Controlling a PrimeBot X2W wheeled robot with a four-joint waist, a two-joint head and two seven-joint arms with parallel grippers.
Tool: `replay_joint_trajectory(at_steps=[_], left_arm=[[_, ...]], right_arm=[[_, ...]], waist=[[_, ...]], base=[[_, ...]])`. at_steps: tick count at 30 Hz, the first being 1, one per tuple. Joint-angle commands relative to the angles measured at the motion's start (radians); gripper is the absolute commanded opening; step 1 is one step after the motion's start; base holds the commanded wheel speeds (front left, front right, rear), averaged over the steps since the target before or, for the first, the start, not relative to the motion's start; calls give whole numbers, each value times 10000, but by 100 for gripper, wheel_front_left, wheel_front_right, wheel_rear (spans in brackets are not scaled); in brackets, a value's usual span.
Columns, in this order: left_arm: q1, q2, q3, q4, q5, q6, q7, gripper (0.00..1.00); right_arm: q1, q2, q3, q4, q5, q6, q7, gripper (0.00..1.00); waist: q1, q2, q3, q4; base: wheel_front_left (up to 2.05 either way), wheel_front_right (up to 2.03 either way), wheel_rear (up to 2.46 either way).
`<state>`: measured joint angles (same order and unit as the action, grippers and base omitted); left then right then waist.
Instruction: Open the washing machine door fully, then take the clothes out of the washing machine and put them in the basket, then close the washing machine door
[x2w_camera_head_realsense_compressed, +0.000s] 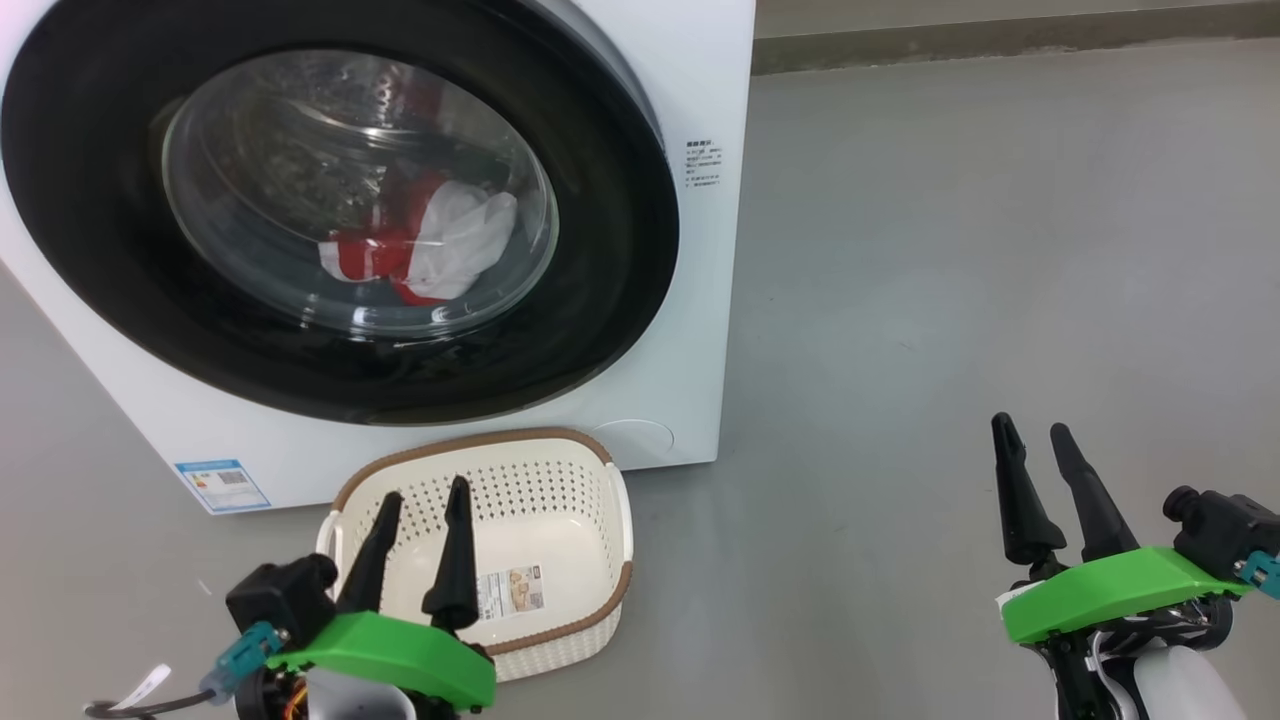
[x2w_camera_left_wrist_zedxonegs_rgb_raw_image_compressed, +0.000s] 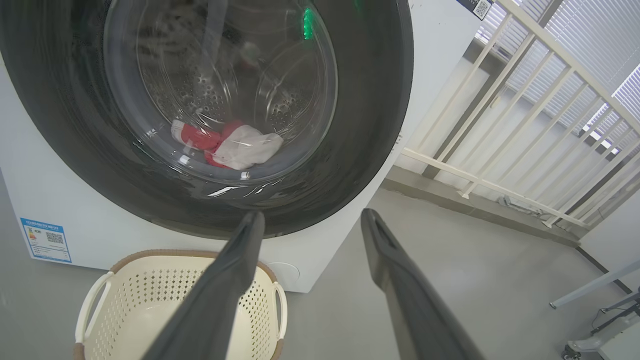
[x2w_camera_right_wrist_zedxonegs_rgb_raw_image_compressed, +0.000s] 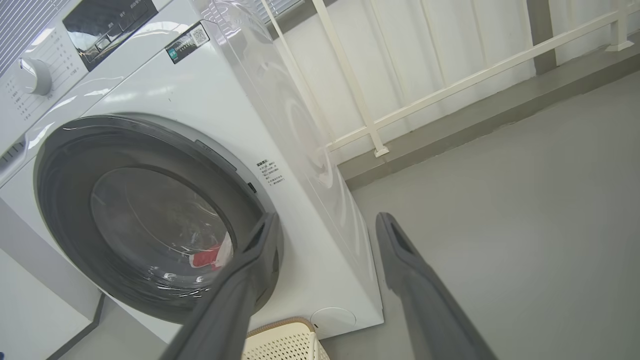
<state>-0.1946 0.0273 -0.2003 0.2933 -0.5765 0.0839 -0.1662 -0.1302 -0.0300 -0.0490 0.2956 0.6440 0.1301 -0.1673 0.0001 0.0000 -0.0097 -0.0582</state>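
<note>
One big white washing machine (x2w_camera_head_realsense_compressed: 700, 90) sits on the grey floor (x2w_camera_head_realsense_compressed: 950, 250), with a white railing (x2w_camera_right_wrist_zedxonegs_rgb_raw_image_compressed: 450, 85) beyond its side. Its one round door (x2w_camera_head_realsense_compressed: 610, 300) is slightly ajar, barring the way to the drum. One basket (x2w_camera_head_realsense_compressed: 590, 455) stands just in front, below the door. The clothes (x2w_camera_head_realsense_compressed: 440, 240), one red and white bundle, lie behind the glass. Two grippers: the left gripper (x2w_camera_head_realsense_compressed: 425, 490) hangs over the basket, fingers spread and empty. The right gripper (x2w_camera_head_realsense_compressed: 1030, 425) is well off right over bare floor, also spread and holding nothing.

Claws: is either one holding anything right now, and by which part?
Nothing is held: left claw open by the basket, right claw open over the floor; washing machine door untouched.
</note>
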Motion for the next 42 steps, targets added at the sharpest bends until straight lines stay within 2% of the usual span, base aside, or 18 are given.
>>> replay_joint_trajectory(at_steps=[1,27,42], left_arm=[[-552,181,154,-335,447,127,-182,100],[-1072,228,-49,-422,3157,757,-942,100],[-1062,229,27,-109,2685,872,-956,100]], right_arm=[[-523,-132,213,-333,-548,5,-167,100],[-907,-201,273,-754,-3413,6,-931,100],[-891,-202,216,-677,-3432,6,-945,100]], waist=[[-1,0,-4,-17],[-1,0,-5,-130],[-1,0,-12,-86]], base=[[0,0,0],[0,0,0],[0,0,0]])
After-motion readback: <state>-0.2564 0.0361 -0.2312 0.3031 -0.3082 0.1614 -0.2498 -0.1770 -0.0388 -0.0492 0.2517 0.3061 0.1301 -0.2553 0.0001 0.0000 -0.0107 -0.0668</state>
